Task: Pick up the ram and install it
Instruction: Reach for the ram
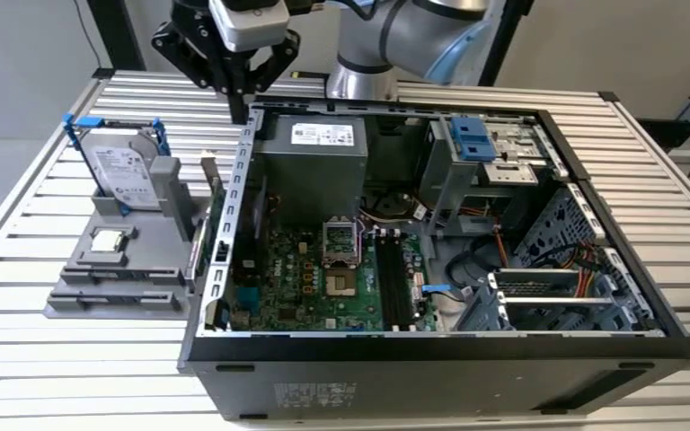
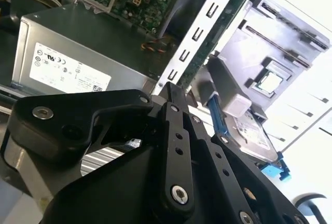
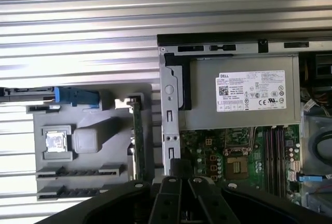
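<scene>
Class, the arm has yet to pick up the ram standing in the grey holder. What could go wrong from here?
1. The gripper is close to the case wall; it might strike that wall on its way down.
2. The gripper looks shut and holds nothing; lowered like that, it could press on the ram's top edge instead of straddling it.

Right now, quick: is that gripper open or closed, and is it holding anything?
Gripper: closed, holding nothing. The ram stands on edge in the gray holder.
</scene>
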`<action>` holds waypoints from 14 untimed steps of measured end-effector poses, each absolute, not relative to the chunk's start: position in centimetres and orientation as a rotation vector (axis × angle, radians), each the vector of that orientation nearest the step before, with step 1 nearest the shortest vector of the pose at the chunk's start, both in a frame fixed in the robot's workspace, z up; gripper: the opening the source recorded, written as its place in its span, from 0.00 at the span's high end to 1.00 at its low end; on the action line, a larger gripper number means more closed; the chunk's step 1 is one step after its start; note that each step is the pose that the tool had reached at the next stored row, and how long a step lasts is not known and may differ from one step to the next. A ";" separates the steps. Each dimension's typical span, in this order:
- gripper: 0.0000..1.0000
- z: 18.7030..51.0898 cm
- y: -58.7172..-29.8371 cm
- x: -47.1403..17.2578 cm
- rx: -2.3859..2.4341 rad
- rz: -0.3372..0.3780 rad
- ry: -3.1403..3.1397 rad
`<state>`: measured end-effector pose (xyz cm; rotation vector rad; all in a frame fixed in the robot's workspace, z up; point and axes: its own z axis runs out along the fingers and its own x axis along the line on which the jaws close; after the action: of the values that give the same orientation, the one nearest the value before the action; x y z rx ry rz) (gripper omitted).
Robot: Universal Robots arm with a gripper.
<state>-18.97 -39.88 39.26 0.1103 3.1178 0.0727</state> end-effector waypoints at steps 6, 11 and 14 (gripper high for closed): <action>1.00 39.3 -39.9 -20.4 0.110 0.073 3.118; 1.00 39.3 -39.9 -21.6 0.110 0.073 3.118; 1.00 39.3 -39.9 -22.3 0.111 0.073 3.118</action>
<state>-22.34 -39.88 39.26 0.1106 3.1185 0.0728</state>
